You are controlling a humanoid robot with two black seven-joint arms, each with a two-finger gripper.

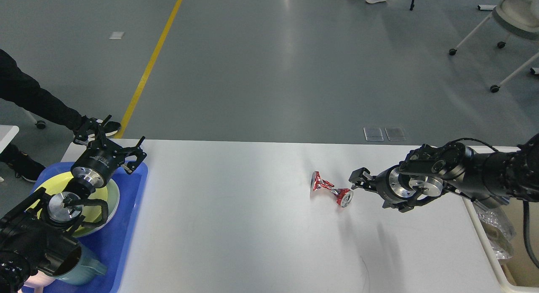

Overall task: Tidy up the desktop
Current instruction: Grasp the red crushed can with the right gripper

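The white desktop (236,225) carries one crushed red can (331,189), lying on its side right of the middle. My right gripper (371,191) is low over the desktop, just right of the can's right end. It is open and empty, with one finger (358,175) close to the can. My left gripper (111,137) is open and empty above the far end of the blue tray (132,209) at the desktop's left edge.
The blue tray holds a yellow-green plate (110,193) and a teal mug (86,265). A cream bin (490,253) at the right edge holds crumpled clear wrapping (499,238). A person in black (29,97) stands at the far left.
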